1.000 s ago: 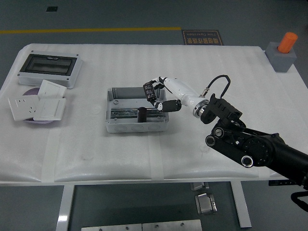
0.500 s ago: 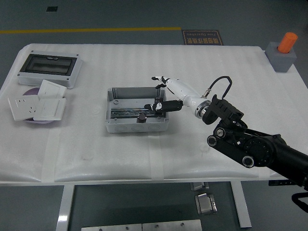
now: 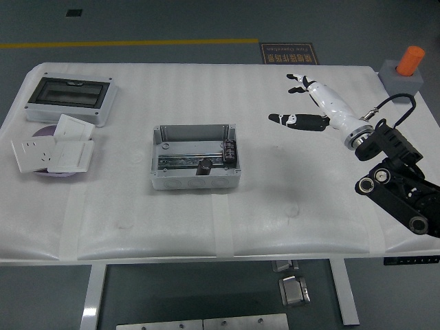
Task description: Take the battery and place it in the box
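Inside box, battery; right hand empty.

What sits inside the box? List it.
Inside the box: one battery upright against the right wall, a second dark cylinder near the front, and a metal rail along the floor. The floor under them is hidden.

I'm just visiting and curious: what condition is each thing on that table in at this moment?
Battery: upright inside the box, at its right end.
Box: open, no lid on it.
Right hand: open, empty, above the table right of the box.
Enclosure: dark cover closed.
Socket plates: stacked loosely at the left edge.
Orange cylinder: standing on a grey block.
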